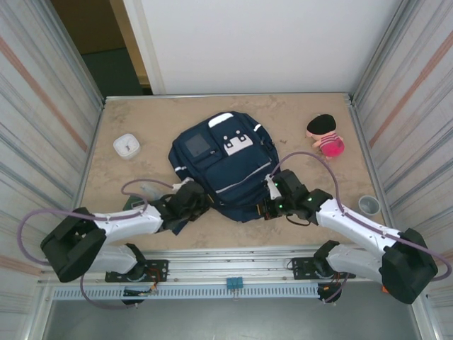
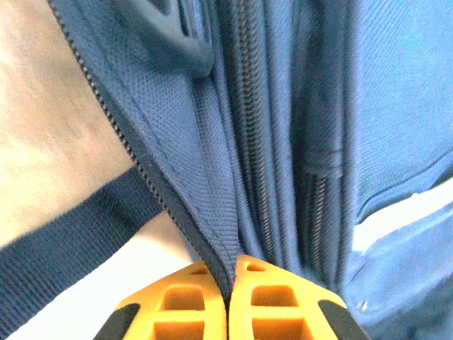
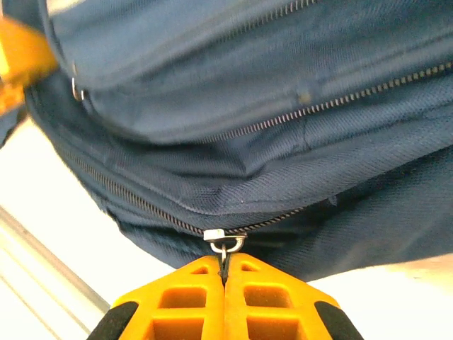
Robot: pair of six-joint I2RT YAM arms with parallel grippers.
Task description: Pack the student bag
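**Opening the zip, both grippers clamped on the bag's near edge**

At the near side of the table (image 1: 120,212), the left gripper (image 2: 228,283) has its orange fingers pressed together on a fold of navy fabric (image 2: 212,227) just beside a line of zipper teeth (image 2: 106,106). A dark strap (image 2: 64,248) lies across the table to its left. The right gripper (image 3: 225,273) is pinched together on the small metal zipper pull (image 3: 225,246), which hangs from a slider at the bag's lower edge.

The student bag (image 1: 226,159) lies flat in the middle of the table, front patches up, with both grippers touching its near edge.

The step in hand looks like unzipping the main compartment. Next, the right arm probably needs to draw the slider along the curved track while the left holds the fabric taut. A pull off the track's line could jam the slider or drag the bag.

A grey cup (image 1: 368,205) stands near right. Farther back, a small white square object (image 1: 126,146) sits left of the bag and a pink-and-black plush toy (image 1: 325,134) right, all apart from it.
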